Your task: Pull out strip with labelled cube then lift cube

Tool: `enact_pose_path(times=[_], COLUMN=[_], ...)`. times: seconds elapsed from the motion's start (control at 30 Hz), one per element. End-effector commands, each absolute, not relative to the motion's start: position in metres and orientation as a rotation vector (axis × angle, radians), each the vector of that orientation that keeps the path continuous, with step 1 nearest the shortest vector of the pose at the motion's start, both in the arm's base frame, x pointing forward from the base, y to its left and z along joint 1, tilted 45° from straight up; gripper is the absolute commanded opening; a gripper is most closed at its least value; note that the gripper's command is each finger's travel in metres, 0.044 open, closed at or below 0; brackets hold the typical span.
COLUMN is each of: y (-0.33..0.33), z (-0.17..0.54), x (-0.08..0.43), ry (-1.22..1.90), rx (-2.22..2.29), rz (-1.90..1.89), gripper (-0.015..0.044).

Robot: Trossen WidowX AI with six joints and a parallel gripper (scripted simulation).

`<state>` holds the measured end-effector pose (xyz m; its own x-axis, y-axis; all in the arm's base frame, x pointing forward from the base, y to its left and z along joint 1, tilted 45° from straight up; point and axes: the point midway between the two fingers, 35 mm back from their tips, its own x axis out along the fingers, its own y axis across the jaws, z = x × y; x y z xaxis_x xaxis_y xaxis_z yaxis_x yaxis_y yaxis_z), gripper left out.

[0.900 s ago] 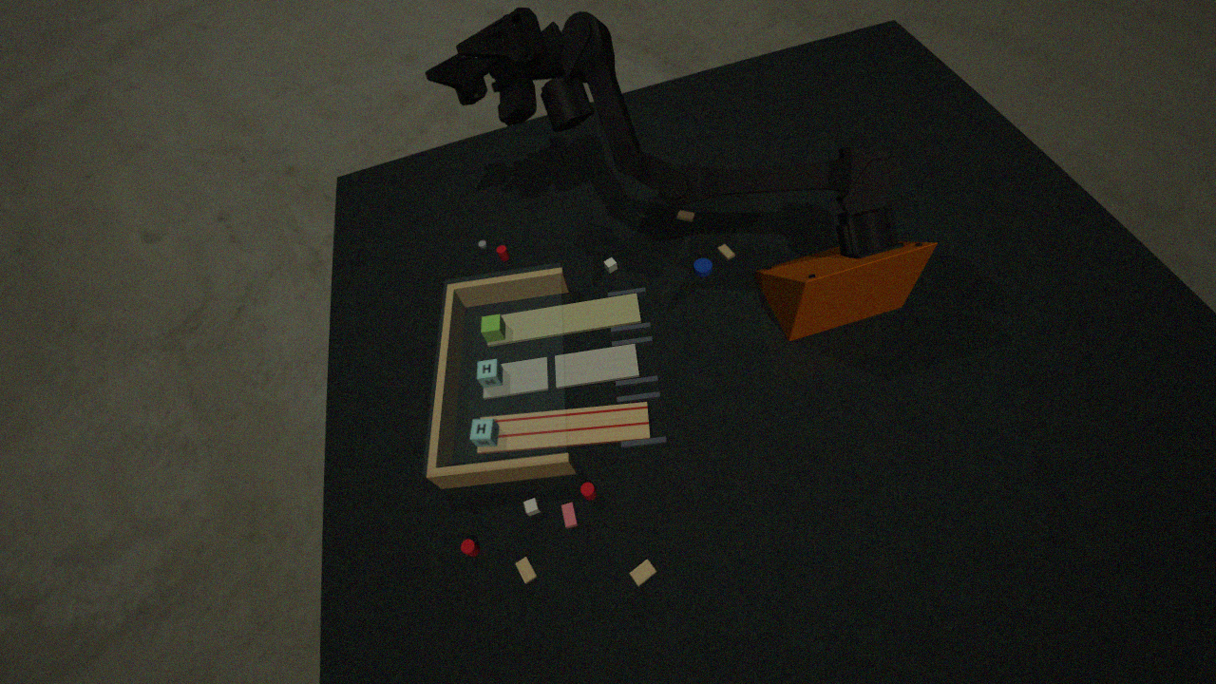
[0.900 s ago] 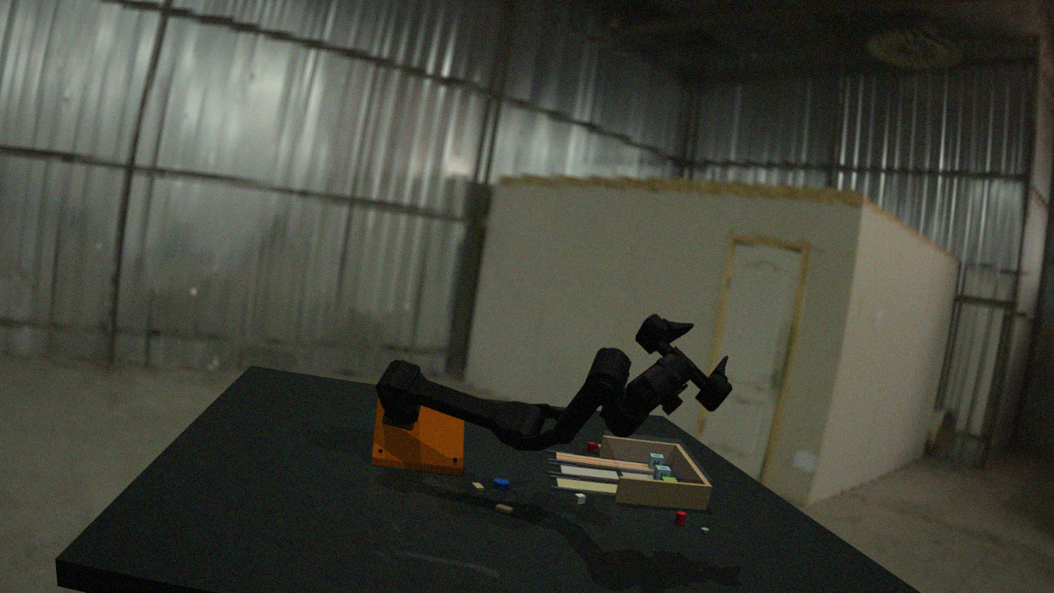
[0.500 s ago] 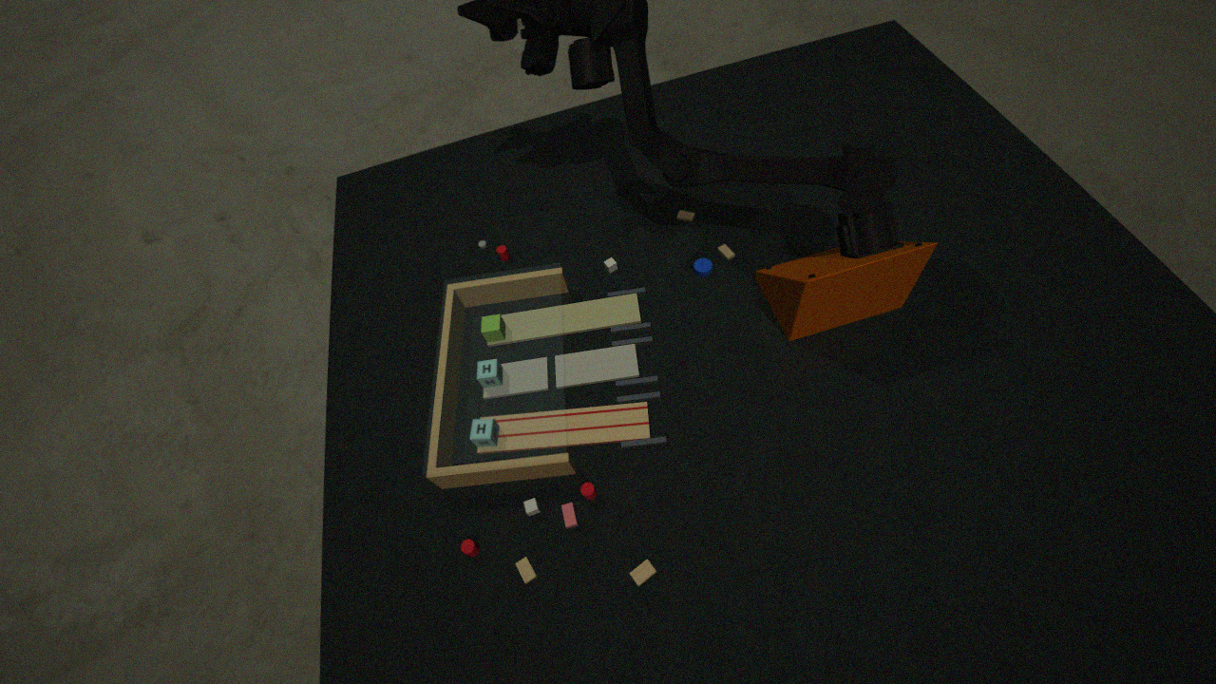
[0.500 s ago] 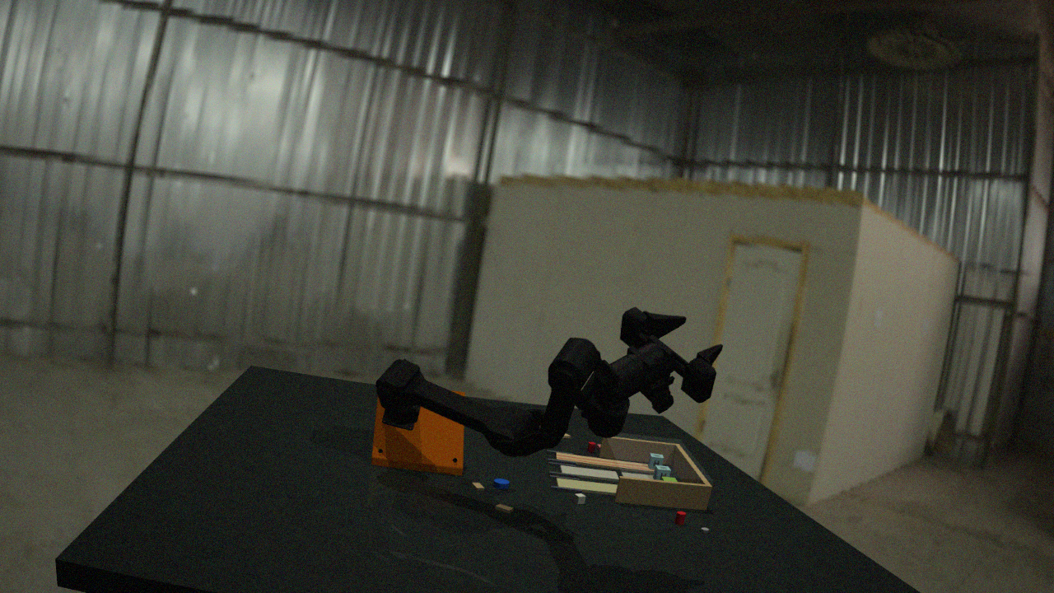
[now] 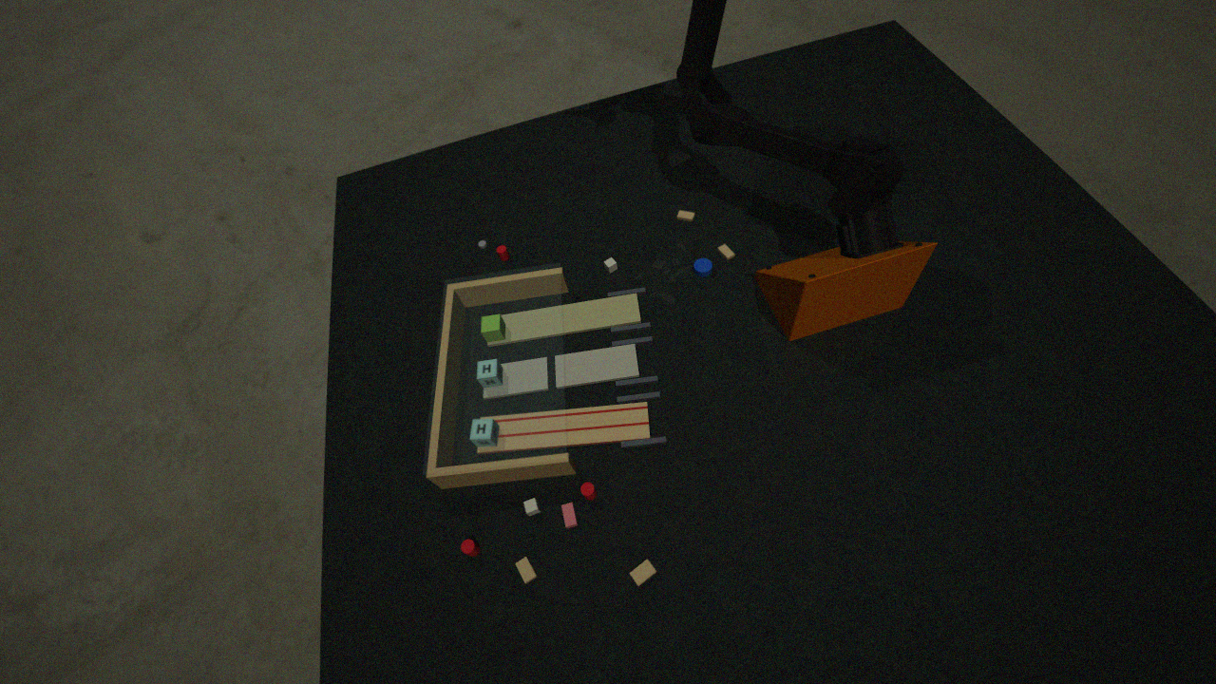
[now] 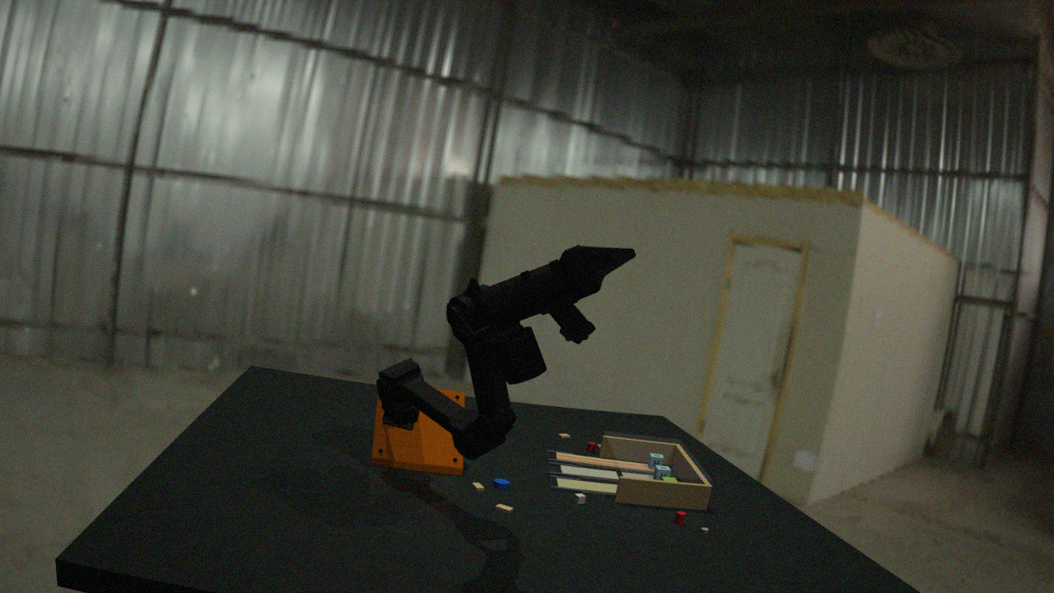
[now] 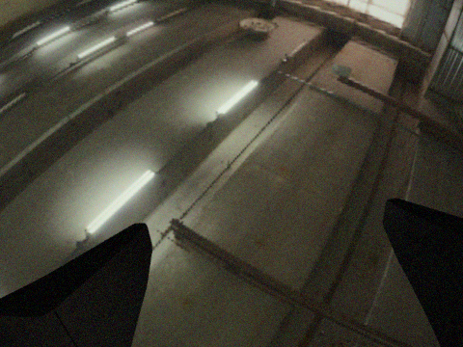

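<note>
My gripper [image 6: 630, 254] [image 7: 272, 226] is open and empty, raised high above the table; the top view does not show it. A striped strip [image 5: 595, 420] [image 6: 603, 463] is in one piece, with a light-blue cube marked H [image 5: 483, 431] [image 6: 655, 459] on its far end. The white strip is split by a gap into a near piece [image 5: 595, 366] [image 6: 588, 472] and a far piece [image 5: 531, 374], with another H cube [image 5: 487, 372] [image 6: 662, 472] at its far end. A pale yellow strip [image 5: 569, 318] [image 6: 585, 487] in one piece bears a plain green cube [image 5: 492, 327] [image 6: 668, 479].
A wooden three-sided frame [image 5: 438, 382] [image 6: 661, 494] surrounds the cubes, open where the strips stick out between thin grey rails [image 5: 637, 396]. A faint clear sheet seems to cover it. A blue disc [image 5: 703, 266] [image 6: 501, 483], red cylinders and small blocks lie around. The orange base [image 5: 859, 285] [image 6: 418, 442] stands nearby.
</note>
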<state>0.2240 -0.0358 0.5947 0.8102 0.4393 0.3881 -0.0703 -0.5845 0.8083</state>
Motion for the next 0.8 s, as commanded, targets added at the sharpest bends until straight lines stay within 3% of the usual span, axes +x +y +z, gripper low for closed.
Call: enact_pose_path(times=[0.0,0.37,0.77], y=[0.000,0.115,0.200], z=[0.611,0.591,0.528], x=[0.167,0.096,0.113], ry=[0.090,-0.177,-0.249], rx=[1.822,1.210,0.743], rz=[0.762,0.717,0.568], gripper=[0.0400,0.0400,0.0400])
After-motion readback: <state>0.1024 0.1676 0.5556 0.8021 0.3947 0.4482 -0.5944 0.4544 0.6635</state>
